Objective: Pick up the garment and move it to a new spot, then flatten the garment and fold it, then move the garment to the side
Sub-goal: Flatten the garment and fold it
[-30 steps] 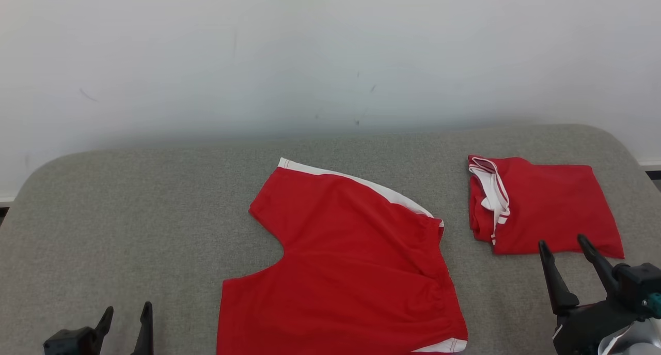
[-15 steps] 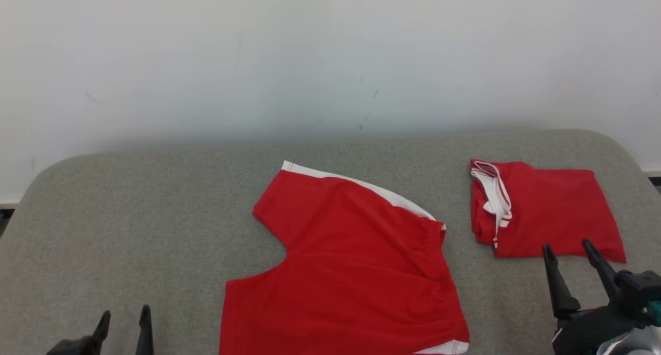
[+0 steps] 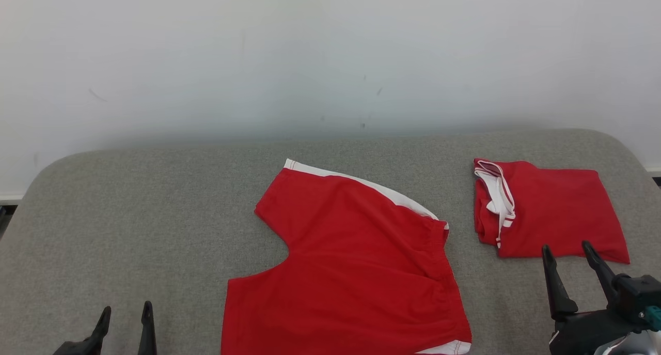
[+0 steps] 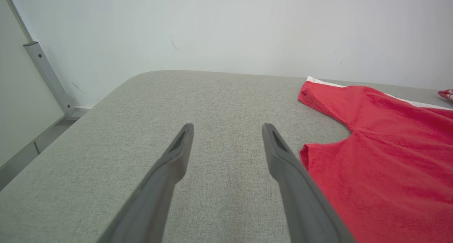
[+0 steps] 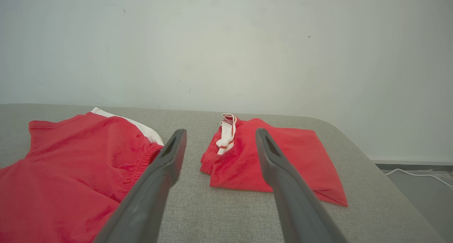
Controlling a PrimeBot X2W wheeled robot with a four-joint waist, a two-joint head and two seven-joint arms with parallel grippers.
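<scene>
The garment (image 3: pixel 351 262), red shorts with white trim, lies spread flat on the middle of the grey padded table (image 3: pixel 155 215). It shows in the left wrist view (image 4: pixel 389 158) and the right wrist view (image 5: pixel 70 165) too. My left gripper (image 3: pixel 127 307) is open at the lower left, over bare padding left of the garment (image 4: pixel 227 126), and holds nothing. My right gripper (image 3: pixel 565 246) is open at the lower right, just in front of a second, folded red garment (image 3: pixel 547 213). In the right wrist view its empty fingers (image 5: pixel 221 131) frame that folded piece (image 5: pixel 276 161).
A white wall rises directly behind the table. The table's rounded right corner drops to a floor where a white cable (image 5: pixel 417 174) lies. A metal post (image 4: pixel 46 76) stands off the left edge. Bare padding stretches across the left half.
The head view has drifted slightly, shifting the whole picture. My left gripper has barely moved. Both garments lie as before.
</scene>
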